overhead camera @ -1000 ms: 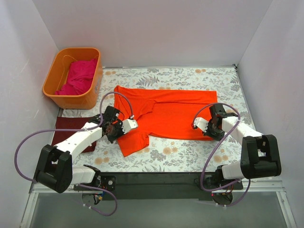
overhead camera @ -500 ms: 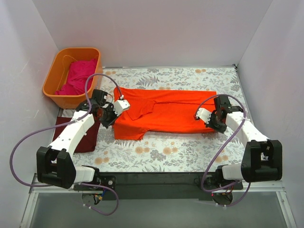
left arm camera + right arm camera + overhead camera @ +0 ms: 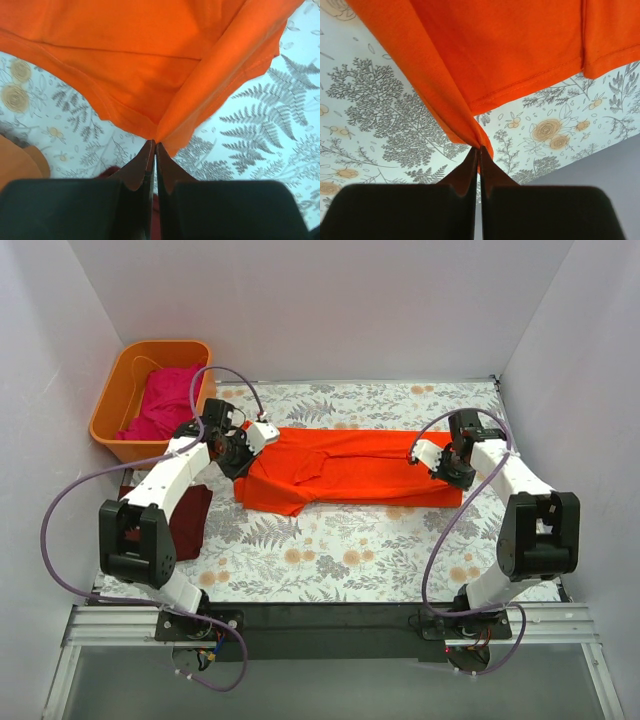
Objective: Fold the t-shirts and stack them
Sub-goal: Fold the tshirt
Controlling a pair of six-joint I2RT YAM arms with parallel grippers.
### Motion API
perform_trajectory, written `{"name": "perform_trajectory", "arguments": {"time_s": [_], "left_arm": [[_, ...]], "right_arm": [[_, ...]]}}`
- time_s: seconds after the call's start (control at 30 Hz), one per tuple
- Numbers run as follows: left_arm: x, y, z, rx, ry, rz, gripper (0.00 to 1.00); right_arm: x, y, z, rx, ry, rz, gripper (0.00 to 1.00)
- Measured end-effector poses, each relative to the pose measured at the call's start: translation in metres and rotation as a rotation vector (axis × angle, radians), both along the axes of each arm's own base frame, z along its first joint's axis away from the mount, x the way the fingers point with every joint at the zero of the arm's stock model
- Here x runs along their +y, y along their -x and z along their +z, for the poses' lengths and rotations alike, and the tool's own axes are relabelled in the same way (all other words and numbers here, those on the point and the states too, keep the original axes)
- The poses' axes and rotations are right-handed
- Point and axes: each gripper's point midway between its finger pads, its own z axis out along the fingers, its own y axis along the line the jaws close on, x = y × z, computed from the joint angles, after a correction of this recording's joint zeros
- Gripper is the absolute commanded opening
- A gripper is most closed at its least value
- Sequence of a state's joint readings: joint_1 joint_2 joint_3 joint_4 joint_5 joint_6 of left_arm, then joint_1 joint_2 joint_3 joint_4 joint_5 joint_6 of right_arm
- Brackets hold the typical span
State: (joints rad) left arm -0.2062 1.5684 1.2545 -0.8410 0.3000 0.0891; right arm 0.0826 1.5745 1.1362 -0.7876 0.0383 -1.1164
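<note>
The bright orange-red t-shirt (image 3: 350, 468) lies across the middle of the floral table, its near half lifted and carried toward the back. My left gripper (image 3: 238, 452) is shut on the shirt's left edge (image 3: 165, 127), the cloth pinched at the fingertips (image 3: 149, 150). My right gripper (image 3: 447, 462) is shut on the right edge (image 3: 465, 131), which hangs from the tips above the table. A dark maroon t-shirt (image 3: 186, 520) lies folded at the left edge, partly under the left arm. A magenta-pink t-shirt (image 3: 166, 400) sits crumpled in the tub.
The rigid orange tub (image 3: 140, 443) stands at the back left beside the left arm. Grey walls close in the left, back and right sides. The floral cloth (image 3: 330, 560) covers the table in front of the shirt.
Both grippers have moved away from the near edge toward the back, carrying the orange-red shirt's front edge over its far half. The shirt now shows as a narrower band.
</note>
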Motion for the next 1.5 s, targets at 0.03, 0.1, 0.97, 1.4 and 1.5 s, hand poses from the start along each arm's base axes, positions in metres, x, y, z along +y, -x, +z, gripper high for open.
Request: {"name": "perform_trajectory", "arguments": {"time_s": [0.03, 0.1, 0.97, 1.4, 1.5], "left_arm": [[-0.001, -0.006, 0.0, -0.001, -0.001, 0.001, 0.0], [-0.001, -0.017, -0.002, -0.005, -0.002, 0.005, 0.0], [0.003, -0.124, -0.039, -0.002, -0.008, 0.044, 0.0], [0.005, -0.137, -0.068, 0.023, -0.021, 0.087, 0.14], [0.006, -0.143, -0.064, 0.029, -0.012, 0.127, 0.27]], "right_arm": [[0.0, -0.005, 0.0, 0.001, 0.001, 0.002, 0.01], [-0.001, -0.014, 0.0, 0.002, 0.004, 0.008, 0.01], [-0.004, -0.1, -0.032, 0.046, 0.03, 0.017, 0.01], [-0.004, -0.118, -0.044, 0.051, 0.026, -0.015, 0.32], [-0.006, -0.117, -0.043, 0.052, 0.033, -0.045, 0.49]]}}
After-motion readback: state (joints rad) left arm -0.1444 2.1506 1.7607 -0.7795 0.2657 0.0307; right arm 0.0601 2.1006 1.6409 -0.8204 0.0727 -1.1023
